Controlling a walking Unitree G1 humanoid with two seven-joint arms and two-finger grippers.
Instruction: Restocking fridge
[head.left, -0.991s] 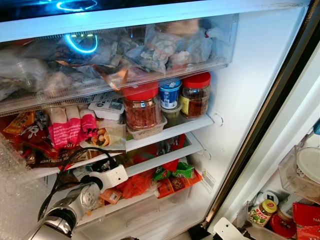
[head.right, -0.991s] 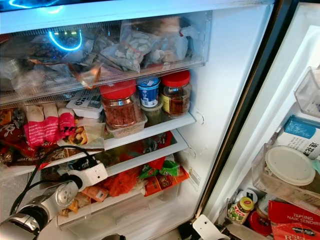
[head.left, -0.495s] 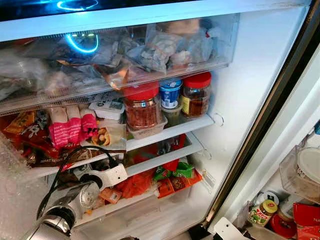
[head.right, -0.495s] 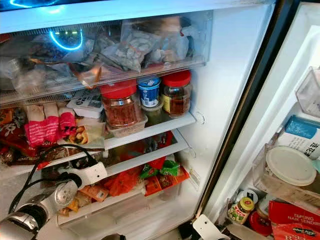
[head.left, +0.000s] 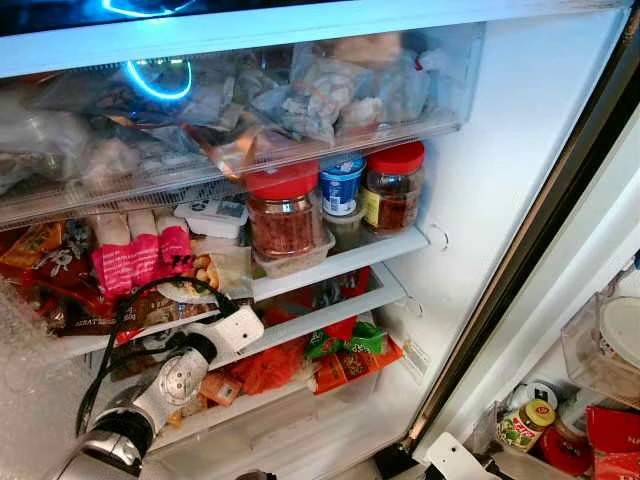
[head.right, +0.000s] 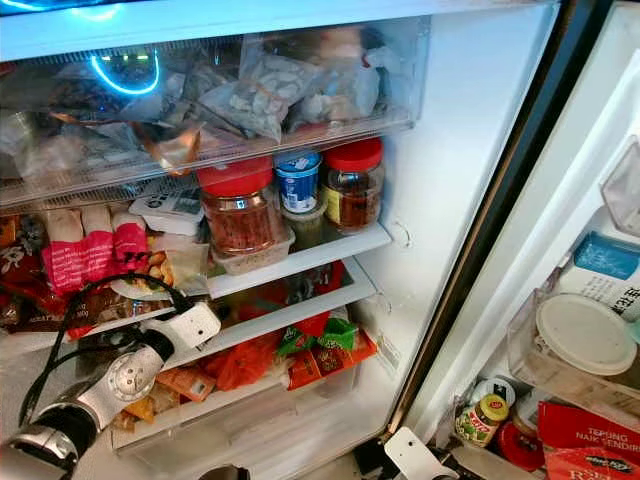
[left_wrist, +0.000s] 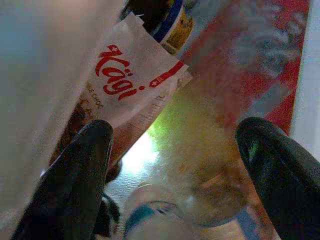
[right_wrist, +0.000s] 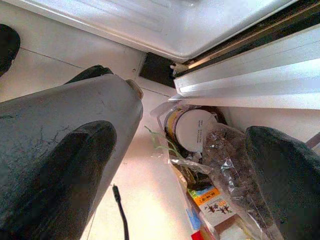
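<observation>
Two red-lidded jars (head.left: 283, 212), one blue-lidded tub (head.left: 340, 186)

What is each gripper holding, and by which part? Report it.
Nothing is held. The left gripper is open inside the fridge shelf near a Kägi packet; the right gripper hangs open above the floor.

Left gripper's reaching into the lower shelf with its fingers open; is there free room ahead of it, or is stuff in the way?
Stuff blocks it. Ahead of the left gripper stand a Kägi packet, a red package and a bottle top, crowding that shelf.
</observation>
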